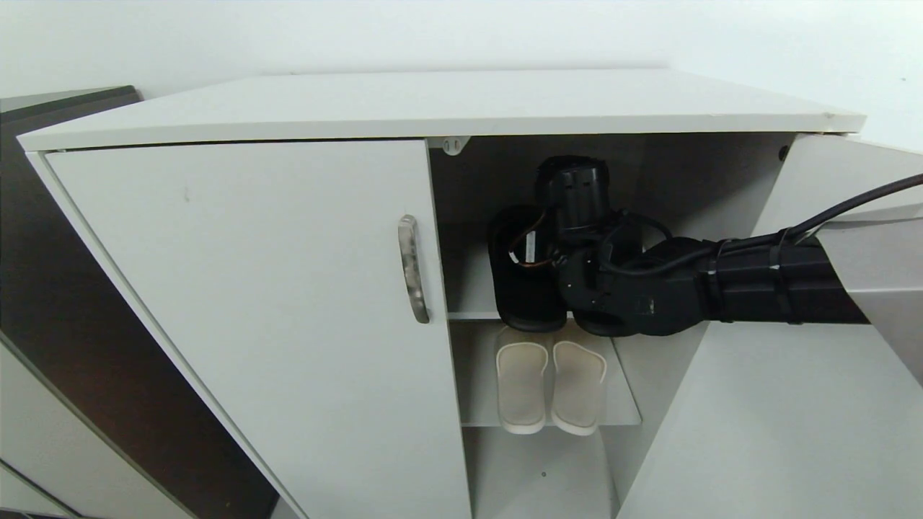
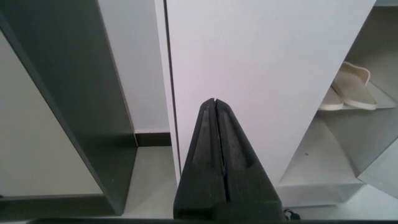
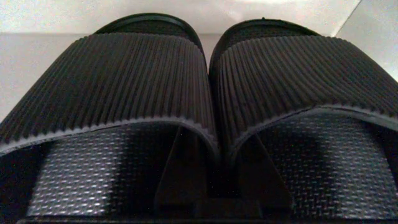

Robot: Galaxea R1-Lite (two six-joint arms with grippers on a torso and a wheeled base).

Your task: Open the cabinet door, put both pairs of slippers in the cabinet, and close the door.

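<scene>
The black slippers (image 1: 525, 285) (image 3: 149, 81) lie side by side on the cabinet's upper shelf (image 1: 469, 315), toes toward the back. My right gripper (image 1: 566, 281) (image 3: 217, 155) reaches in through the open right half, one finger under each strap, pinching the slippers' inner walls together. The white slippers (image 1: 551, 386) (image 2: 354, 87) rest as a pair on the shelf below. My left gripper (image 2: 214, 106) hangs shut and empty, low in front of the closed left door (image 1: 252, 288) (image 2: 261, 74).
The right door (image 1: 793, 404) stands swung open beside my right arm. A metal handle (image 1: 411, 268) sits on the left door's inner edge. A dark cabinet (image 1: 86, 346) adjoins on the left, and bare floor (image 2: 149, 180) lies below.
</scene>
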